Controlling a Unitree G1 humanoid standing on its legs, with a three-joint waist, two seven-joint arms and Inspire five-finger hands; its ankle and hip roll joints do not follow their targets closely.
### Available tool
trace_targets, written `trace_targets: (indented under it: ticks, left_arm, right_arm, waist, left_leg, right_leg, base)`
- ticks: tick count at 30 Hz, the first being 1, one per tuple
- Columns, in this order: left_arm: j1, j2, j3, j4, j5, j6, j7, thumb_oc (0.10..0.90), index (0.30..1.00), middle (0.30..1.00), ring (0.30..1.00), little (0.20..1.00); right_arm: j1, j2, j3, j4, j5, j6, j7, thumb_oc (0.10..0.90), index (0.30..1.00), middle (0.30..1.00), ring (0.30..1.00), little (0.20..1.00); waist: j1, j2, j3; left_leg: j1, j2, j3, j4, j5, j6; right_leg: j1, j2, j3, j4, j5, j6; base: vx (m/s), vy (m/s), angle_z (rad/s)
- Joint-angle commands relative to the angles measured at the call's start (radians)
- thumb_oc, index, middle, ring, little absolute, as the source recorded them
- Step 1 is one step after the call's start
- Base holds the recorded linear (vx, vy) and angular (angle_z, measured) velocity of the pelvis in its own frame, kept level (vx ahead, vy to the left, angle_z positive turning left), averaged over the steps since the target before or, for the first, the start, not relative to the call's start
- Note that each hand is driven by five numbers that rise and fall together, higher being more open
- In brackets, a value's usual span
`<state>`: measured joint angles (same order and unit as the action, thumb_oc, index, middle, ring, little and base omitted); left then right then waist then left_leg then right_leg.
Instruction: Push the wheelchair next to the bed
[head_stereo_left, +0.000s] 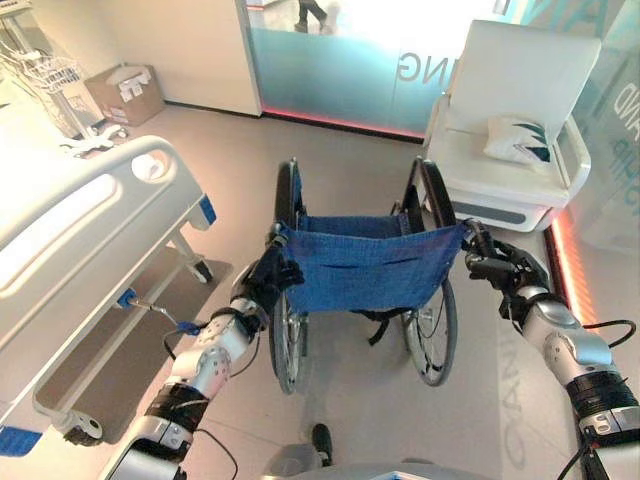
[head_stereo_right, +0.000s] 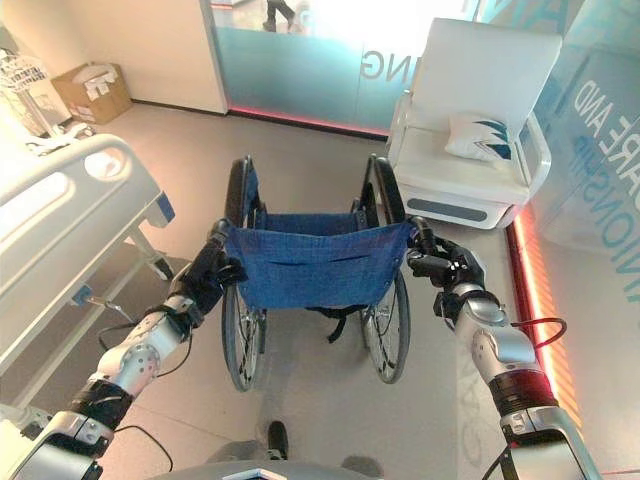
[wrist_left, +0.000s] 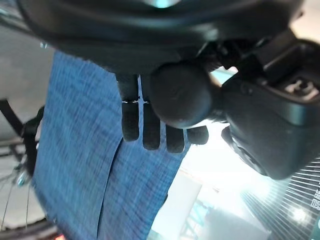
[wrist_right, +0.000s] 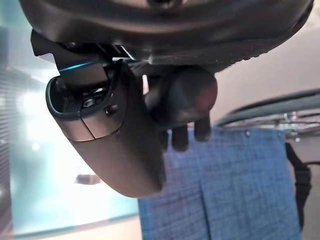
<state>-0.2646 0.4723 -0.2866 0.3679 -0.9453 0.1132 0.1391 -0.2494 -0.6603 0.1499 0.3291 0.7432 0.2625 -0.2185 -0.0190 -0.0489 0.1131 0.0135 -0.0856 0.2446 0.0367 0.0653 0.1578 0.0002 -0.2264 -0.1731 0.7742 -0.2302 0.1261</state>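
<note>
Wheelchair (head_stereo_left: 365, 262) back blue woven cloth, matt; bed (head_stereo_left: 75, 240) rail smooth white plastic; armchair (head_stereo_left: 515, 120) glossy white; floor (head_stereo_left: 230, 160) smooth

White armchair (head_stereo_left: 515, 125) with patterned cushion (head_stereo_left: 518, 138) before frosted glass partition (head_stereo_left: 330, 75); cardboard box (head_stereo_left: 125, 92) well left; grey floor (head_stereo_left: 240, 160).

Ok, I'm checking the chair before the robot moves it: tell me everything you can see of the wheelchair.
The wheelchair stands upright on the grey floor, seen from behind, facing away from the robot. It has a blue woven fabric backrest slung between dark frame tubes, two large spoked rear wheels with black tyres, and a black strap hanging below. The left hand and the right hand are each curled round a rear push handle. The bed lies to its left, apart from it; a white armchair stands beyond.
</note>
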Motion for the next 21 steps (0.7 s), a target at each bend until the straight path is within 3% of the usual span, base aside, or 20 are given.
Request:
trace_targets:
  ticks: [1,4,6,7,9,11,15,18,20,21]
  left_arm:
    - [-0.162,-0.038,0.072,-0.007,0.040,-0.173,0.026,0.400,0.300,0.300,0.300,0.300]
    - [-0.172,-0.040,0.085,0.004,0.043,-0.170,0.000,0.400,0.300,0.300,0.300,0.300]
    - [-0.163,-0.043,0.090,-0.010,0.018,-0.183,-0.009,0.400,0.300,0.300,0.300,0.300]
    - [-0.160,-0.044,0.091,-0.013,0.014,-0.184,-0.010,0.400,0.300,0.300,0.300,0.300]
    - [-0.144,-0.067,0.071,-0.050,0.004,-0.192,-0.014,0.400,0.300,0.300,0.300,0.300]
    - [-0.147,-0.079,0.052,-0.048,0.010,-0.190,-0.023,0.400,0.300,0.300,0.300,0.300]
    - [-0.148,-0.105,0.043,-0.036,0.041,-0.171,-0.033,0.400,0.300,0.300,0.300,0.300]
    - [-0.139,-0.109,0.045,-0.031,0.040,-0.161,-0.028,0.400,0.300,0.300,0.300,0.300]
    - [-0.120,-0.100,0.065,-0.047,0.037,-0.152,-0.008,0.400,0.300,0.300,0.300,0.300]
    - [-0.121,-0.091,0.071,-0.051,0.027,-0.152,0.006,0.400,0.300,0.300,0.300,0.300]
  right_arm:
    - [-0.027,0.119,0.134,-0.161,-0.014,-0.072,0.186,0.400,0.300,0.300,0.300,0.300]
    - [-0.068,0.124,0.132,-0.144,-0.022,-0.074,0.175,0.400,0.300,0.300,0.300,0.300]
    - [-0.085,0.113,0.120,-0.145,-0.016,-0.079,0.170,0.400,0.300,0.300,0.300,0.300]
    - [-0.086,0.112,0.119,-0.146,-0.016,-0.082,0.168,0.400,0.300,0.300,0.300,0.300]
    - [-0.124,0.094,0.108,-0.138,-0.007,-0.090,0.124,0.400,0.300,0.300,0.300,0.300]
    - [-0.165,0.093,0.096,-0.113,-0.017,-0.084,0.106,0.400,0.300,0.300,0.300,0.300]
    - [-0.221,0.077,0.068,-0.056,-0.040,-0.070,0.091,0.400,0.300,0.300,0.300,0.300]
    - [-0.236,0.060,0.054,-0.029,-0.037,-0.057,0.097,0.400,0.300,0.300,0.300,0.300]
    - [-0.248,0.052,0.062,-0.028,-0.054,-0.042,0.107,0.400,0.300,0.300,0.300,0.300]
    - [-0.252,0.052,0.070,-0.030,-0.065,-0.040,0.110,0.400,0.300,0.300,0.300,0.300]
  waist:
    - [0.022,0.037,-0.024]
    - [0.013,0.038,-0.009]
    - [-0.001,0.027,0.006]
    - [-0.003,0.027,0.008]
    - [-0.042,-0.006,0.025]
    - [-0.061,-0.015,0.029]
    - [-0.065,-0.006,0.025]
    - [-0.071,-0.003,0.000]
    - [-0.075,0.019,-0.018]
    - [-0.077,0.025,-0.025]
  left_leg:
    - [-0.022,0.019,0.003,0.060,-0.082,-0.093]
    - [0.042,0.019,0.010,0.046,-0.107,-0.099]
    - [0.078,0.011,-0.003,0.053,-0.146,-0.106]
    - [0.081,0.011,-0.005,0.056,-0.151,-0.107]
    - [0.124,-0.034,-0.056,0.087,-0.238,-0.103]
    - [0.156,-0.051,-0.084,0.097,-0.277,-0.097]
    - [0.208,-0.039,-0.103,0.110,-0.329,-0.089]
    - [0.206,-0.032,-0.120,0.145,-0.329,-0.099]
    - [0.217,0.017,-0.124,0.239,-0.251,-0.148]
    - [0.207,0.034,-0.127,0.311,-0.181,-0.178]
  right_leg:
    - [0.031,0.018,-0.057,-0.070,0.263,-0.016]
    - [-0.026,0.026,-0.118,-0.282,0.217,-0.031]
    - [-0.080,0.035,-0.131,-0.455,0.249,-0.018]
    - [-0.083,0.037,-0.131,-0.469,0.254,-0.016]
    - [-0.189,0.076,-0.057,-0.679,0.397,0.046]
    - [-0.235,0.085,-0.051,-0.764,0.447,0.058]
    - [-0.237,0.089,-0.071,-0.712,0.431,0.044]
    - [-0.218,0.099,-0.025,-0.664,0.406,0.027]
    - [-0.196,0.133,-0.010,-0.618,0.348,-0.008]
    - [-0.175,0.149,-0.010,-0.619,0.324,-0.031]
  base:
    - [0.44,0.068,0.24]
    - [0.35,-0.079,-0.05]
    - [0.28,-0.142,-0.22]
    - [0.36,-0.196,-0.10]
    - [0.47,-0.227,0.14]
    - [0.43,-0.178,0.45]
    - [0.39,-0.196,0.61]
    - [0.42,-0.317,0.69]
    - [0.40,-0.373,0.86]
    - [0.30,-0.314,0.57]
